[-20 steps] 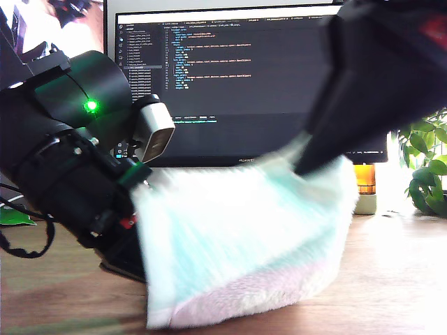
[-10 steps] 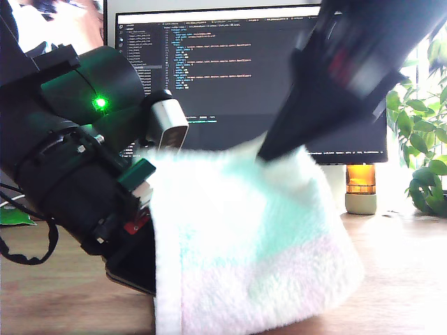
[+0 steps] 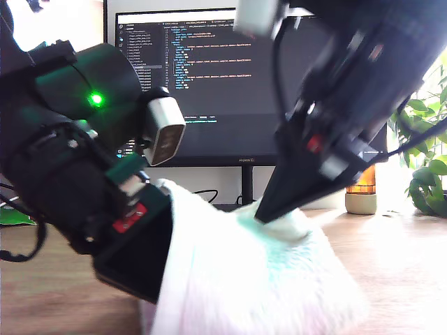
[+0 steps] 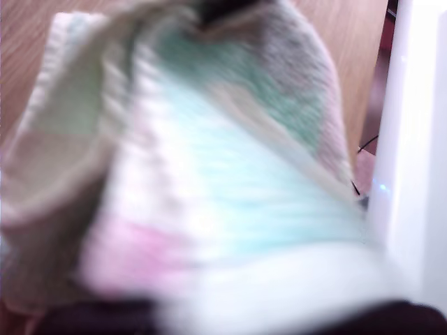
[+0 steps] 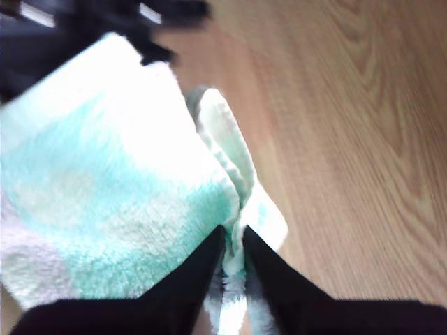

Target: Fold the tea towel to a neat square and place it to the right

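Note:
The tea towel (image 3: 244,279), white and pale mint terry with a pink band, slumps on the wooden table (image 3: 412,265) between both arms. At the exterior view's left, my first gripper (image 3: 162,223) holds one edge; cloth (image 4: 230,188) fills its wrist view and hides the fingers. My second gripper (image 3: 267,215) comes in from the exterior view's right. Its black pointed fingertips (image 5: 209,258) are pinched shut on a folded corner of the towel (image 5: 105,181). The second gripper's dark tip (image 4: 223,8) shows at the far end of the cloth in the first wrist view.
A monitor (image 3: 209,84) with code stands behind the arms. An amber jar (image 3: 362,192) and a leafy plant (image 3: 426,160) sit at the exterior view's right. A white upright object (image 4: 412,139) stands close beside the first gripper.
Both grippers have come down with the towel. The second gripper swung toward the exterior view's left and lower. The cloth, hanging spread before, now bunches on the table.

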